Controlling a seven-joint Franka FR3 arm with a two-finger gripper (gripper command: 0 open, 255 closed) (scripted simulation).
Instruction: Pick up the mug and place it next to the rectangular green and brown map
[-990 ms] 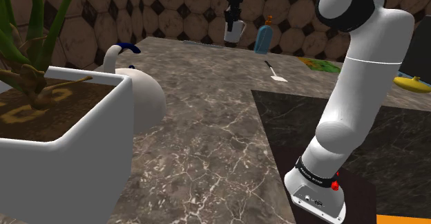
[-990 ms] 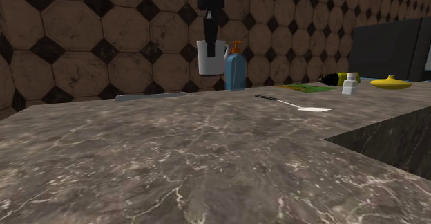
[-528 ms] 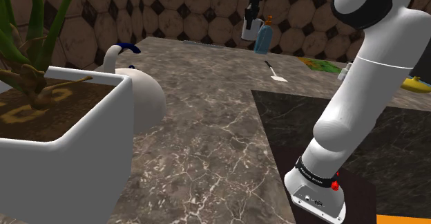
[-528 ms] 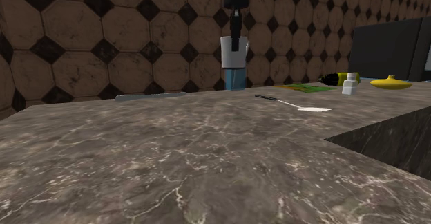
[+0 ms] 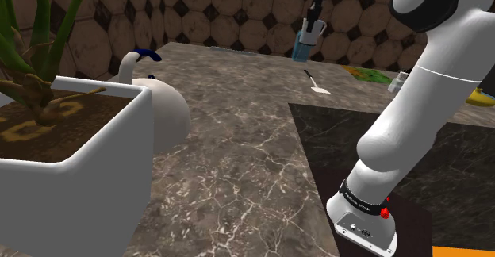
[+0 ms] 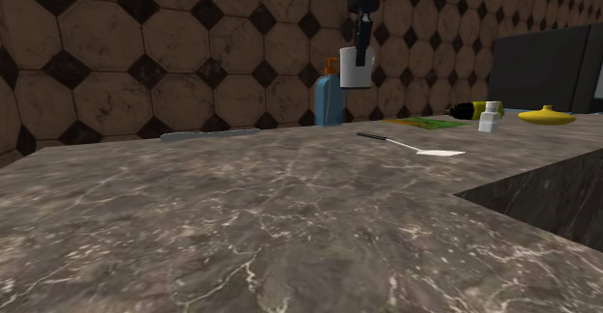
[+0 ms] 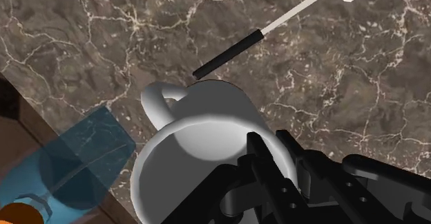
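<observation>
A white mug [image 6: 355,68] hangs in the air above the marble counter [image 6: 290,195], held by its rim in my black gripper [image 6: 361,52], which is shut on it. In the wrist view one finger [image 7: 257,150] is inside the mug [image 7: 193,140] and the other outside its wall, with the handle pointing away from the gripper [image 7: 274,148]. In the shoulder view the mug [image 5: 307,40] hangs under the gripper [image 5: 315,27], just in front of a blue bottle. The green and brown map [image 6: 425,122] lies flat on the counter further toward the second exterior view's right, also map [image 5: 366,74].
A blue soap bottle [image 6: 329,97] stands by the tiled wall, just beside the mug. A black-handled white spatula [image 6: 416,146] lies on the counter. A small white bottle [image 6: 490,118] and a yellow object [image 6: 546,116] sit past the map. A white planter [image 5: 79,160] fills the shoulder view's left.
The gripper has carried the mug steadily toward the second exterior view's right, from left of the blue bottle, across it, to its right side. The grip has stayed shut.
</observation>
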